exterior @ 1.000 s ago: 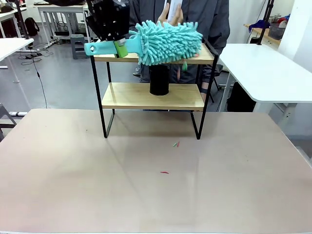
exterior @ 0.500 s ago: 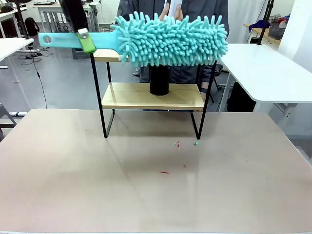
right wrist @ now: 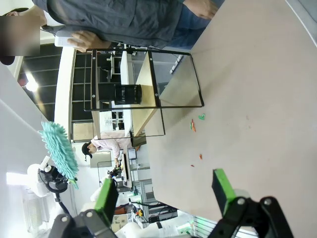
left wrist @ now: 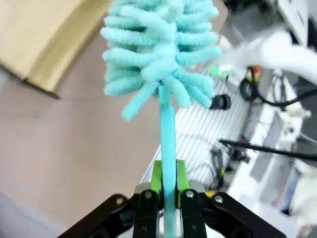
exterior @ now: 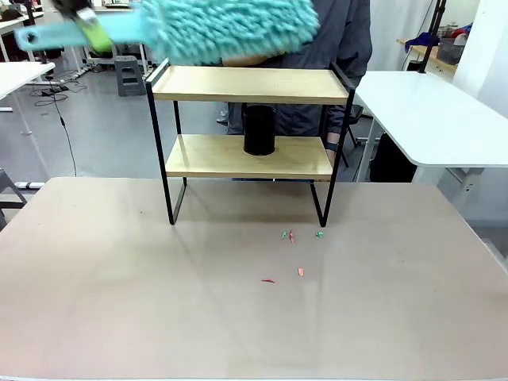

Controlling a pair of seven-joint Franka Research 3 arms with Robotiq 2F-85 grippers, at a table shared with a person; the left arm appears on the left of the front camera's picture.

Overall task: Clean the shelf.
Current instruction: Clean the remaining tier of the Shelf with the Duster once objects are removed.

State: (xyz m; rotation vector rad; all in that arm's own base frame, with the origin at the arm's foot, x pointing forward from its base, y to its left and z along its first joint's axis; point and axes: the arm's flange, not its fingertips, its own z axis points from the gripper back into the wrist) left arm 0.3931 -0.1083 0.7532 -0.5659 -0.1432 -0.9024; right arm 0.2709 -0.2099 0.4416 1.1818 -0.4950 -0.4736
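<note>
Jaws of the left gripper (left wrist: 168, 186) pinch the thin handle of a turquoise duster (left wrist: 161, 49), blurred at the front view's upper left, above the shelf (exterior: 250, 83) standing upper centre. On the right gripper (right wrist: 166, 194) they gape wide, empty. Coloured scraps (exterior: 290, 236) lie mid-frame on the table (exterior: 119, 302).

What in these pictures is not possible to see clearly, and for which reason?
Front view: the duster is smeared by motion and cut off by the top edge.
Front view: the scraps on the table are too small to identify.
Front view: the black cylinder on the shelf has its top hidden by the upper board.
</note>
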